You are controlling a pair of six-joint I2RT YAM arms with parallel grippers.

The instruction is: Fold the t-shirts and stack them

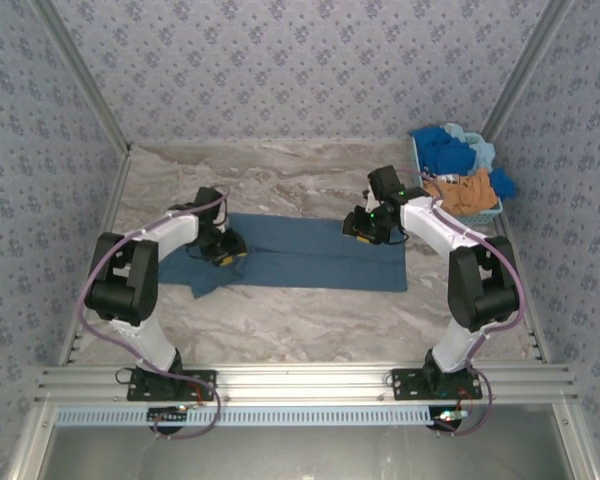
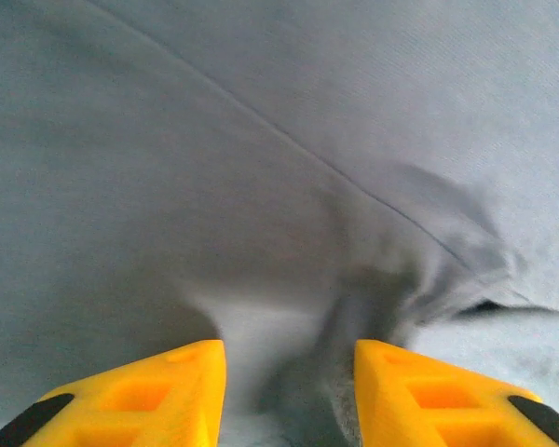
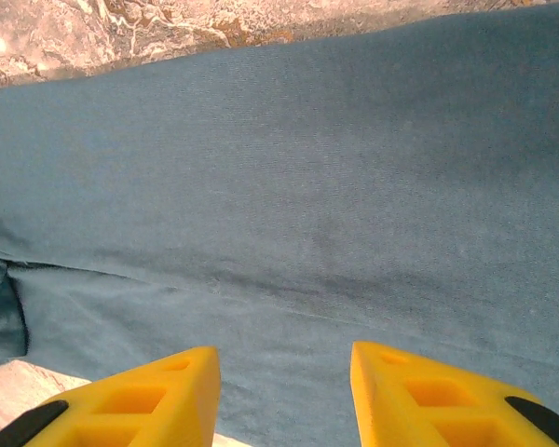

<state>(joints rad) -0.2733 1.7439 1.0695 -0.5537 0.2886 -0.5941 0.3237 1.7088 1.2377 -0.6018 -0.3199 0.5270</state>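
1. The left hand [image 2: 287,358] is held apart astride a raised wrinkle of the slate-blue t-shirt [image 2: 261,186].
2. The right hand [image 3: 284,358] is likewise held apart, over the shirt's right end.
3. The shirt is spread across the middle of the desk [image 1: 280,180]; other t-shirts [image 1: 450,152] are heaped in the far-right basket [image 1: 488,213].

No lettering, label or number is legible on anything here.

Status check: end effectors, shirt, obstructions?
Left end effector open over puckered cloth. Right end effector open above flat cloth. Slate-blue t-shirt spread as long strip. Basket stands apart, far right.
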